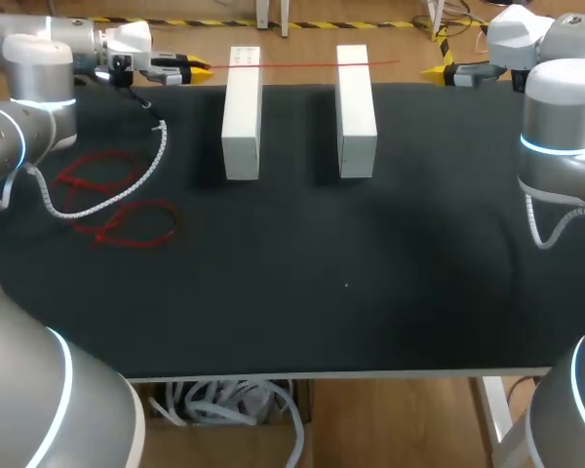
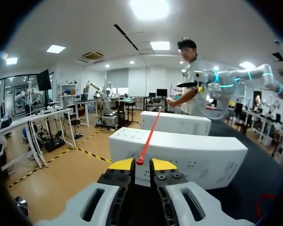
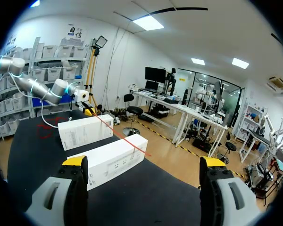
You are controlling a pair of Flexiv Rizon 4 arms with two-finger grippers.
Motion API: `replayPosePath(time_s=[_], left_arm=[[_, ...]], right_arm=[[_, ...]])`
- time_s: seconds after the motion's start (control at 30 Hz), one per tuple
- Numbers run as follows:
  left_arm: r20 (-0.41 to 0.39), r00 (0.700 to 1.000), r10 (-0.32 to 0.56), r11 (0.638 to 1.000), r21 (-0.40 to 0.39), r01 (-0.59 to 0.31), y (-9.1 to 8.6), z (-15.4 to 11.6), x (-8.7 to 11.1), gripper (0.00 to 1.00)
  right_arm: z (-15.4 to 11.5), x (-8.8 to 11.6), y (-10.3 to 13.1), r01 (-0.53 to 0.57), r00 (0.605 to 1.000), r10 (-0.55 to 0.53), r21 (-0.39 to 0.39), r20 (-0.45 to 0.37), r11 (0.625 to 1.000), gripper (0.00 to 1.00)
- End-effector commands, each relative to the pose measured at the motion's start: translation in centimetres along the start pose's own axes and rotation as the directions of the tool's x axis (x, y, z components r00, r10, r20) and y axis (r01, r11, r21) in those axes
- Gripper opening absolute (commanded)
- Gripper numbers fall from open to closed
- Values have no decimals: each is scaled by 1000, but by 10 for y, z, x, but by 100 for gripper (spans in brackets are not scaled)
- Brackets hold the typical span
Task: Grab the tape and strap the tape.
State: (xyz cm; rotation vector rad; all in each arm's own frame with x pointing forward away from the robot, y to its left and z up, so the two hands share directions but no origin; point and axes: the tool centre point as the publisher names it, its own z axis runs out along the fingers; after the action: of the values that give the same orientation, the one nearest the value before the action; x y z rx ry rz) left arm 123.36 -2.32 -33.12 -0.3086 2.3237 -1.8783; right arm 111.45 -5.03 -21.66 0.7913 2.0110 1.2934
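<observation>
**Red plastic, light and whippy: take it by the free tip**

On the black cloth of the desk (image 1: 351, 292), a tangle of loose red ties (image 1: 117, 207) lies toward my left, with neither arm touching it. Farther back stand two white blocks, the left block (image 1: 242, 112) and the right block (image 1: 356, 112), side by side with a gap between them. Along the desk's far edge the tape (image 1: 292, 63) runs as one thin red line across the far ends of both blocks. Whether it rests on them or passes just above I cannot tell.

The left pincer (image 1: 188, 68) is closing on the tape's left end. In the left wrist view its yellow tips stand a little apart at the strip's small head, and the rest reaches out ahead over the blocks. The right pincer (image 1: 432, 71) is released, with its fingers spread wide and nothing between them. It stands near the tape's free tip but apart from it.

The tape looks almost weightless: a narrow strip, stiff enough to hold a line from one end yet likely to bend and spring at a nudge. Its surface is probably smooth and slippery, so a loose pinch may let it slide or twist. The best hold is probably just short of the free tip, with the pads on its flat faces. That would leave the very end clear for threading into the head.
</observation>
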Motion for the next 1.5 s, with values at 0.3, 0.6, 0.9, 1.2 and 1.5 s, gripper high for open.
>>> replayPosePath(time_s=[0.3, 0.6, 0.9, 1.2, 1.5], left_arm=[[-191, 981, -7, 1000, 3, 8, 5, -2, -7, 0], [-200, 980, -4, 1000, 6, 5, 5, -2, -2, 0], [-209, 978, -16, 1000, -2, 16, 6, -1, -1, 18], [-213, 977, -5, 1000, 14, 8, 3, 0, -2, 0], [-214, 977, 2, 1000, 9, 0, -1, -4, 0, 15]], right_arm=[[0, 0, 0, 0, 1000, 0, 0, 0, 1000, 100], [0, 0, 0, 0, 1000, 0, 0, 0, 1000, 100], [0, 0, 0, 0, 1000, 0, 0, 0, 1000, 100], [0, 0, 0, 0, 1000, 0, 0, 0, 1000, 100], [0, 0, 0, 0, 1000, 0, 0, 0, 1000, 100]])
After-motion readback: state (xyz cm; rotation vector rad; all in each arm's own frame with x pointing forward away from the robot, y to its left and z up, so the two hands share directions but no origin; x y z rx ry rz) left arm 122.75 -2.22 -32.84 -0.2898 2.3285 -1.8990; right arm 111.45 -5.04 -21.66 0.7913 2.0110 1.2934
